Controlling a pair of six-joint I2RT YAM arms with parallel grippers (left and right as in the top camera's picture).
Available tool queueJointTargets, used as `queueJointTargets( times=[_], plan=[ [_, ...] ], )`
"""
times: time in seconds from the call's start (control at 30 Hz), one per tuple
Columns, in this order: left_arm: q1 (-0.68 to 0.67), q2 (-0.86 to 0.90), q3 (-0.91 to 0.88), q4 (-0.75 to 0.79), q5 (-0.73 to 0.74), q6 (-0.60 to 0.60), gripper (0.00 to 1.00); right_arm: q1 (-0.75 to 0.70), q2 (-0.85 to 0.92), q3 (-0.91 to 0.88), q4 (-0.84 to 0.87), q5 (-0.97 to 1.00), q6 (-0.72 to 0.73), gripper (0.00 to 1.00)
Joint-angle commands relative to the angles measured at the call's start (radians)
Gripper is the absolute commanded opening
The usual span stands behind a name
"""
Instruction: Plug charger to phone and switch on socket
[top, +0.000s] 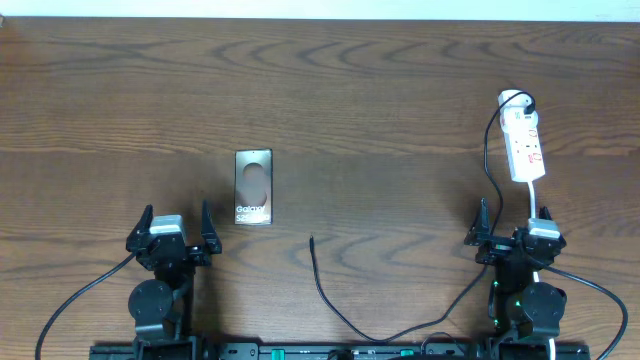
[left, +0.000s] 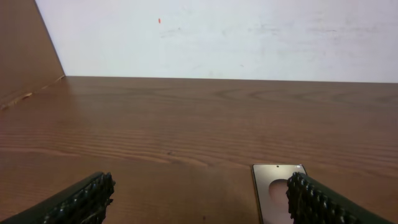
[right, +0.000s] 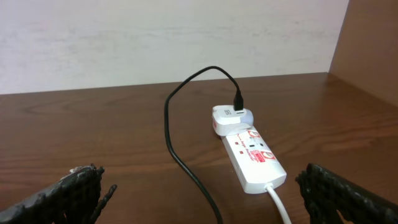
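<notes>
The left claw (top: 177, 216) and right claw (top: 514, 217) are held wide, empty. The phone (top: 253, 187) lies flat near the left one, and the charger (top: 314, 260) lies loose between the arms (socket (top: 524, 145) beyond the right claw). If the thin plug is pinched crookedly, it may slip, or the phone may be pushed away.

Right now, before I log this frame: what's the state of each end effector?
Left end effector: open, empty.
Right end effector: open, empty.
</notes>
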Motion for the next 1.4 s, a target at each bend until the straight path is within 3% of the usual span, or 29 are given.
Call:
queueJointTargets(
  times=[0.0, 0.33, 0.67, 1.07, 1.37],
  plan=[
    [0.002, -0.006, -0.017, -0.034, 0.002, 0.013, 0.91, 0.006, -0.010, -0.001, -0.002, 0.016, 0.013, 0.99],
    [0.002, -0.006, 0.015, -0.033, 0.002, 0.003, 0.91, 0.006, -0.010, -0.001, -0.002, 0.016, 0.013, 0.99],
    [0.002, 0.091, 0.188, -0.030, -0.026, 0.063, 0.91, 0.006, -0.010, -0.001, -0.002, 0.016, 0.013, 0.99],
    [0.002, 0.669, 0.621, -0.066, -0.027, 0.062, 0.91, 0.006, -0.010, -0.001, -0.002, 0.016, 0.013, 0.99],
    [0.002, 1.096, 1.077, -0.352, 0.050, 0.056, 0.91, 0.006, -0.010, -0.001, -0.002, 0.016, 0.013, 0.99]
  ],
)
